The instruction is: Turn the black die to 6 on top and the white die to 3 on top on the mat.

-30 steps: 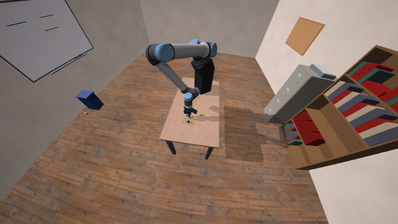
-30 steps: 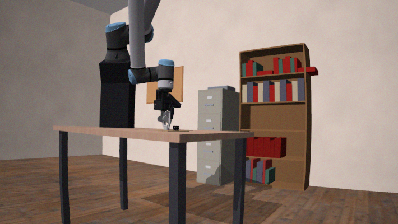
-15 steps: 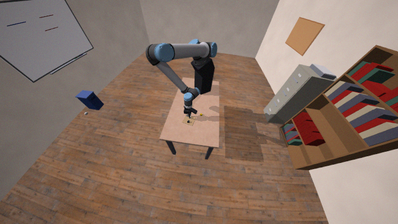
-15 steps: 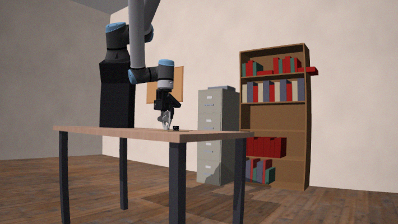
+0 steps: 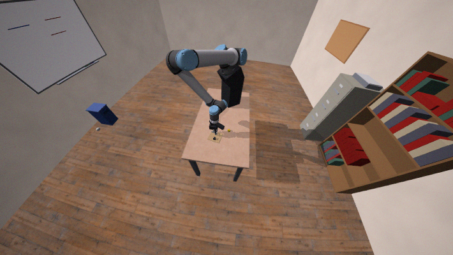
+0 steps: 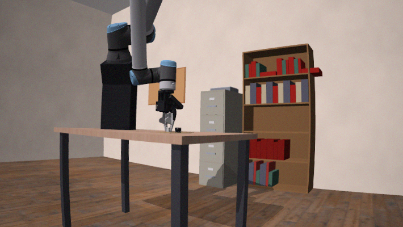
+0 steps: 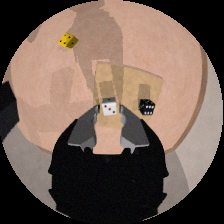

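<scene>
Three small dice, the white one between fingers that stand slightly apart.

Sharp-edged and cubic, the white die shows dark pips over the tan mat, a finger of the gripper at either side, not clamped; whether it sits flat, I cannot tell. Beside it on the mat is the black die with white pips; the yellow die, dark-pipped, lies off the mat on the pale, pinkish table, whose square legs are dark. Around it run brown floor planks and mottled plain walls, with a boxy grey filing cabinet beside a wooden bookcase.

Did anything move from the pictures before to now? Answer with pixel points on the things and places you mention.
Nothing that I can see. The arm (image 5: 217,58) (image 6: 138,42), the hand (image 5: 215,133) (image 6: 168,129) (image 7: 109,105) and the black die (image 5: 214,138) (image 6: 177,130) (image 7: 147,107) look just where they were, and so does the yellow die (image 5: 229,130) (image 7: 68,40). The finger tips are too small in the earlier pictures to tell if they moved.
</scene>
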{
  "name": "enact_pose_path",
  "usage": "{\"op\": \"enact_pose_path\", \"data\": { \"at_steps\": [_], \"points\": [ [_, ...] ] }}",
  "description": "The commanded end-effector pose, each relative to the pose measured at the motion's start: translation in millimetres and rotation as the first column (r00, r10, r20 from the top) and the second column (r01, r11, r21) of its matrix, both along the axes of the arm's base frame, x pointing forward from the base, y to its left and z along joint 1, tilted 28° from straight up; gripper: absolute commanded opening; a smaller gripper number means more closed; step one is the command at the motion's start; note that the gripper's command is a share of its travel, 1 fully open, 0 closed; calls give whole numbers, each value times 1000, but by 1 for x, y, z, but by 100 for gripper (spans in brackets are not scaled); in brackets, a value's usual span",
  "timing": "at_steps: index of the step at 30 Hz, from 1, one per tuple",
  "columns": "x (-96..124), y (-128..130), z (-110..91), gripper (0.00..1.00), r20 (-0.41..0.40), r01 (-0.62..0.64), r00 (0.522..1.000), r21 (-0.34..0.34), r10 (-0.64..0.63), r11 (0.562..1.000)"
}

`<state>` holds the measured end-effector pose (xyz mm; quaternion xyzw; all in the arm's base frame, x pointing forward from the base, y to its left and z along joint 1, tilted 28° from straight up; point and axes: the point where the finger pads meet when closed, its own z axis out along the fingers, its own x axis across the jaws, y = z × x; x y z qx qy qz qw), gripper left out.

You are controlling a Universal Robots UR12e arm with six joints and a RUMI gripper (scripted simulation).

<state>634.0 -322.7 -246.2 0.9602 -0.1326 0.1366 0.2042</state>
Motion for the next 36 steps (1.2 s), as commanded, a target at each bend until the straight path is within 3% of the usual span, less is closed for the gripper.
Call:
{"op": "enact_pose_path", "data": {
  "at_steps": [1, 12, 24, 36],
  "points": [
    [0, 0, 0, 24, 1, 0, 1000, 0, 0, 1000],
    [-1, 3, 5, 24, 1, 0, 1000, 0, 0, 1000],
    [-13, 27, 56, 24, 1, 0, 1000, 0, 0, 1000],
    [-19, 39, 79, 24, 1, 0, 1000, 0, 0, 1000]
  ]
}}
